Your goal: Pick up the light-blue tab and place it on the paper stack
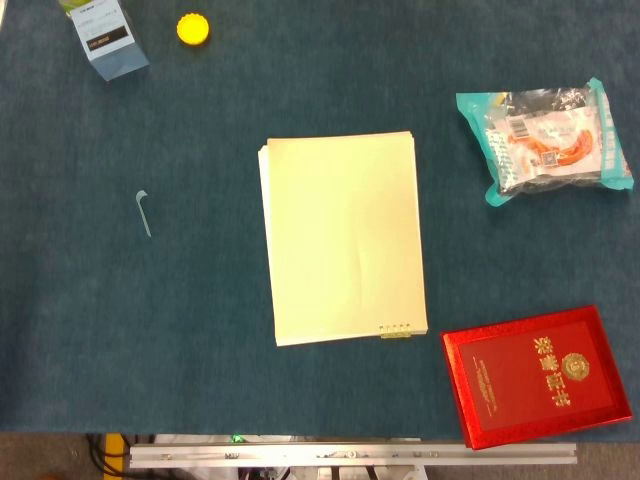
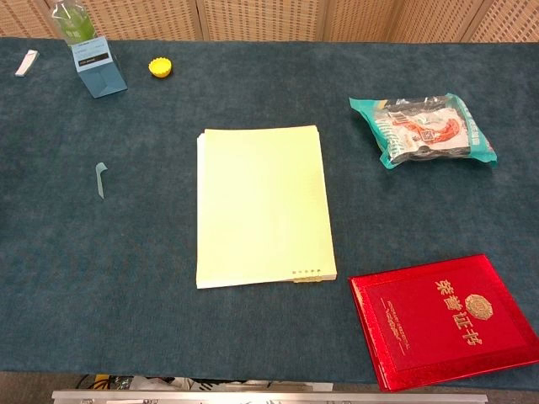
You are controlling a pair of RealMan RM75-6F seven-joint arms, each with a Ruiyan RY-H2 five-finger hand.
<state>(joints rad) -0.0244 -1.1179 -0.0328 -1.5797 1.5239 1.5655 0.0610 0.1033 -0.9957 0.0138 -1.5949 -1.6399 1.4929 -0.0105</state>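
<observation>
A small light-blue tab (image 1: 144, 212) lies flat on the dark blue table cloth, well to the left of the paper stack; the chest view shows the tab (image 2: 101, 179) too. The pale yellow paper stack (image 1: 343, 236) sits in the middle of the table, also seen in the chest view as the paper stack (image 2: 263, 205). Nothing rests on the paper. Neither of my hands appears in either view.
A red certificate folder (image 1: 537, 375) lies at the front right. A teal snack packet (image 1: 545, 140) is at the back right. At the back left stand a blue carton (image 1: 108, 38) and a yellow bottle cap (image 1: 193, 28). A small white item (image 2: 26, 61) lies far left.
</observation>
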